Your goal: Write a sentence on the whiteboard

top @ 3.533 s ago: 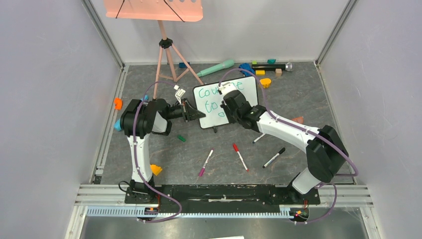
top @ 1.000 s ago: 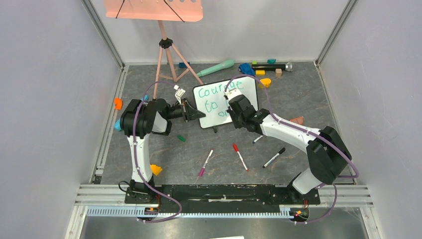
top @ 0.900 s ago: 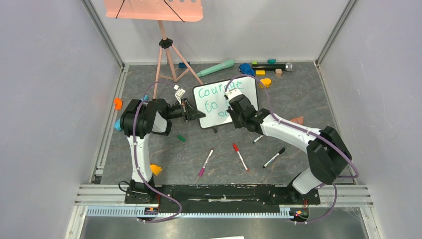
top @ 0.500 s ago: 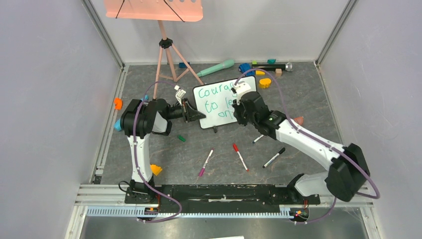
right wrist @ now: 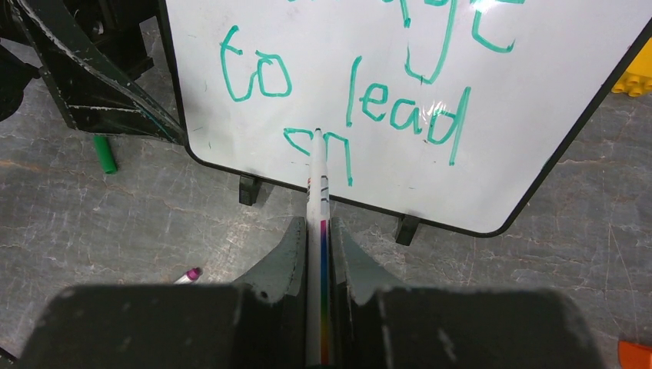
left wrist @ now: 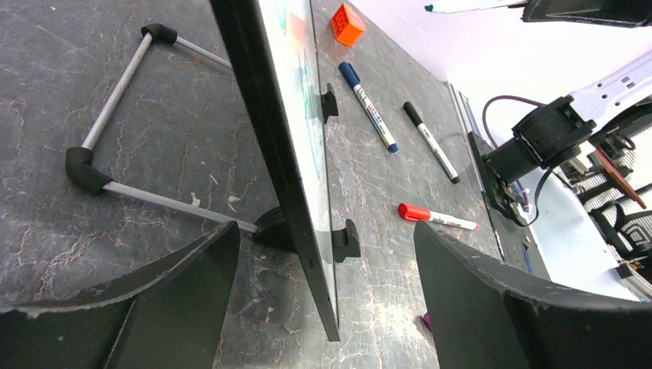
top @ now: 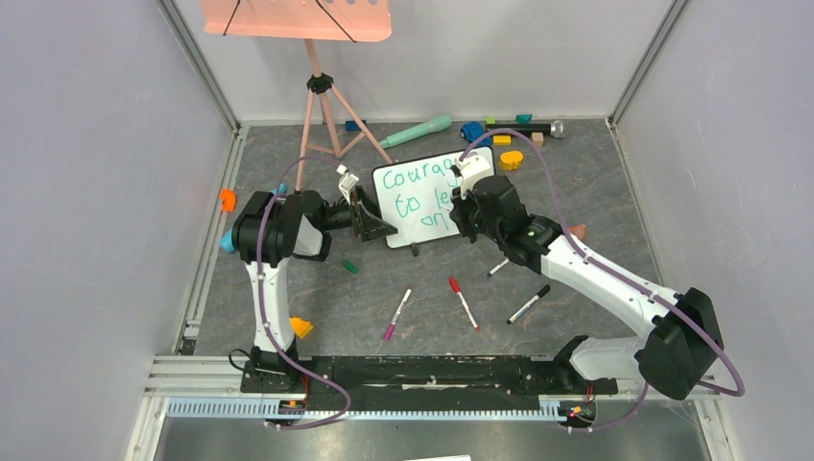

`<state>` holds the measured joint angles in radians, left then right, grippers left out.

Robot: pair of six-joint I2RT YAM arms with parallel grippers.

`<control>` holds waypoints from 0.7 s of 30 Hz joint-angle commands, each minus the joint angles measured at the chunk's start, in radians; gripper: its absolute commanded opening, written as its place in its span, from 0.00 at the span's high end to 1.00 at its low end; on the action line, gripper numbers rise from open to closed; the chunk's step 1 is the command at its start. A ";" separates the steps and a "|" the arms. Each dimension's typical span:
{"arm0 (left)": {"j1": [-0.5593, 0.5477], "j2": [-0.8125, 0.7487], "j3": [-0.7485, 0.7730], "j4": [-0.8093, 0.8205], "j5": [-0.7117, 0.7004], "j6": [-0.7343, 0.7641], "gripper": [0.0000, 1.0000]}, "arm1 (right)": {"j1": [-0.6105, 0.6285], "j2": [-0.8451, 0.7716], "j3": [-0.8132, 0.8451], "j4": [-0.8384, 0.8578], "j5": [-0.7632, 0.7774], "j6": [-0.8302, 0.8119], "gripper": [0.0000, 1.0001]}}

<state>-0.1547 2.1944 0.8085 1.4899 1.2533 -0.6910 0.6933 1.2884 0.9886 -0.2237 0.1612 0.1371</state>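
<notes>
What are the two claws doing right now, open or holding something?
Left gripper: open, straddling the whiteboard edge without gripping it.
Right gripper: closed on a marker, tip clear of the whiteboard.

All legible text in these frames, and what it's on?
"Courag": top line on the whiteboard; its end is hidden behind the right arm.
"to lead": second line.
"on": third line, behind the tip of the held marker.
Barrel print on it and the loose markers: too small to read.

whiteboard (right wrist: 553, 100): glossy white | sentence (right wrist: 354, 92): teal | table (right wrist: 115, 223): grey marbled
</notes>
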 commanded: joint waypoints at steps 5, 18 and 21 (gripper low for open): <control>0.001 -0.019 0.007 0.067 0.028 0.038 0.00 | -0.003 -0.023 0.036 0.020 0.004 -0.032 0.95; 0.055 -0.069 -0.065 0.067 -0.078 0.053 0.00 | -0.020 -0.019 0.075 0.019 0.010 -0.066 0.96; 0.088 -0.151 -0.187 0.067 -0.219 0.131 0.00 | -0.021 -0.033 0.076 0.016 0.011 -0.072 0.96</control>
<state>-0.1135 2.1643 0.7441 1.4899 1.2003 -0.6716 0.6785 1.2884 1.0172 -0.2276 0.1623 0.0898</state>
